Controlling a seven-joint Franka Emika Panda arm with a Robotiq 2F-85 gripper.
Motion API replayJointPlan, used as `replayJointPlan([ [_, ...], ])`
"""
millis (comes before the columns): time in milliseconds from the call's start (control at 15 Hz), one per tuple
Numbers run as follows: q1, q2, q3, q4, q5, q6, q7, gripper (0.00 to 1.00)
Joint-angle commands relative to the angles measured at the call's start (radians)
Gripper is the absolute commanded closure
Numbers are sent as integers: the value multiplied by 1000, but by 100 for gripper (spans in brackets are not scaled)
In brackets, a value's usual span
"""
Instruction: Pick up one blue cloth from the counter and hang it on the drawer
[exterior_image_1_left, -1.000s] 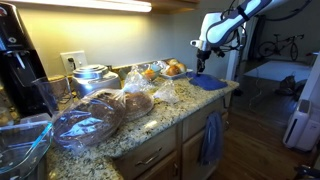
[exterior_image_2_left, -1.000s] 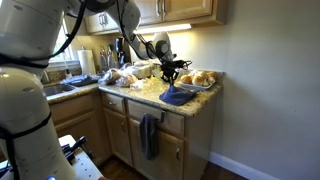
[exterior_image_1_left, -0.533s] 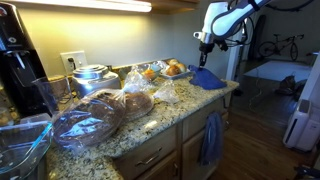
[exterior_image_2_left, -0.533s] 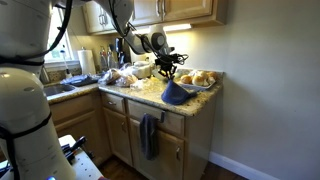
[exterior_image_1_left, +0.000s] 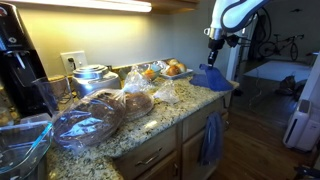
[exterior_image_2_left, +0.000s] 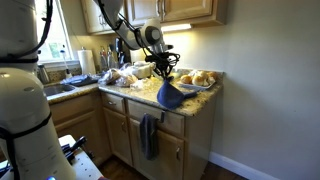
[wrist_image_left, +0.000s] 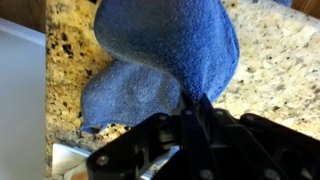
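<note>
Kitchen clutter: bread, rolls and appliances

A black coffee maker (exterior_image_1_left: 15, 60) stands near a wall outlet (exterior_image_1_left: 72, 62) and a metal pot (exterior_image_1_left: 90, 76). Bagged bread (exterior_image_1_left: 90, 122) lies in front, and a tray of rolls (exterior_image_1_left: 172, 69) sits by the wall. A bicycle (exterior_image_1_left: 280, 45) stands in the room behind. Wooden cabinets (exterior_image_2_left: 185, 10) hang overhead.

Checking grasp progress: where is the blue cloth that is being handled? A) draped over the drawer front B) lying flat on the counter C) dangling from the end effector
C: the blue cloth hangs bunched from the closed end effector, over the counter.
</note>
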Motion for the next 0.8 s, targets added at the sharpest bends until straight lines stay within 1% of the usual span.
replayJointPlan([
  [0, 12, -128, -18, -140, 16, -53, 77, 90],
  [200, 19, -173, -14, -195, 10, -81, 110, 90],
  [333, 21, -174, -5, -207, 22, -85, 92, 91],
  [400, 15, -118, -11, -153, 11, -65, 73, 90],
  [733, 22, -124, -9, -169, 14, -65, 74, 90],
])
